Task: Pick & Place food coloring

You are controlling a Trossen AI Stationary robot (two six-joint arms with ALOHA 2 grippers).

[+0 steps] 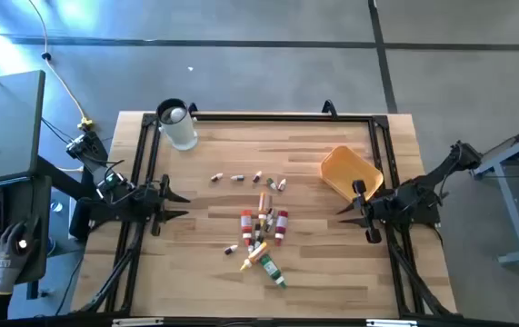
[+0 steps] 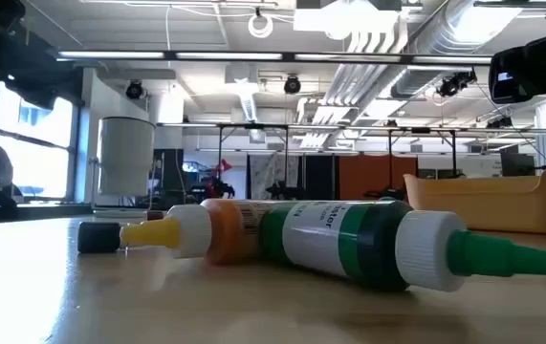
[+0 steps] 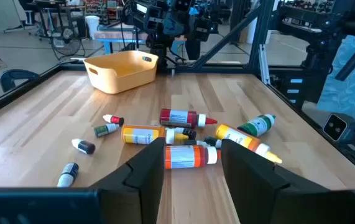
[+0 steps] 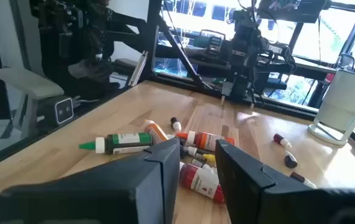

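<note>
A wooden table (image 1: 332, 272) seen from above, with two dark robot arms resting at opposite edges. The left gripper (image 1: 179, 205) hangs at the table's left side, pointing inward toward the middle. Its two fingers (image 3: 143, 177) stand apart with a clear gap between them, and nothing is held or touched; through the gap, a red bottle with a white label (image 3: 186, 156) lies on the wood farther off. The right gripper (image 1: 345, 211) sits at the right side, facing the left one, just beside an orange-yellow tray (image 1: 350, 173). Its fingers (image 4: 165, 165) leave a narrower gap and are also empty, touching nothing.

The food coloring (image 1: 261, 232) lies scattered on the bare wood between the two grippers, well apart from both. Most bottles are bunched in a loose pile near the table's centre, red, orange and yellow ones lying on their sides. A green bottle with a white cap and green tip (image 2: 368, 244) lies at the near edge of the pile, touching an orange bottle (image 2: 220, 229). A row of tiny vials (image 1: 245, 179) sits apart, toward the far side. A clear round jar (image 1: 177, 124) stands upright near the far left corner.
</note>
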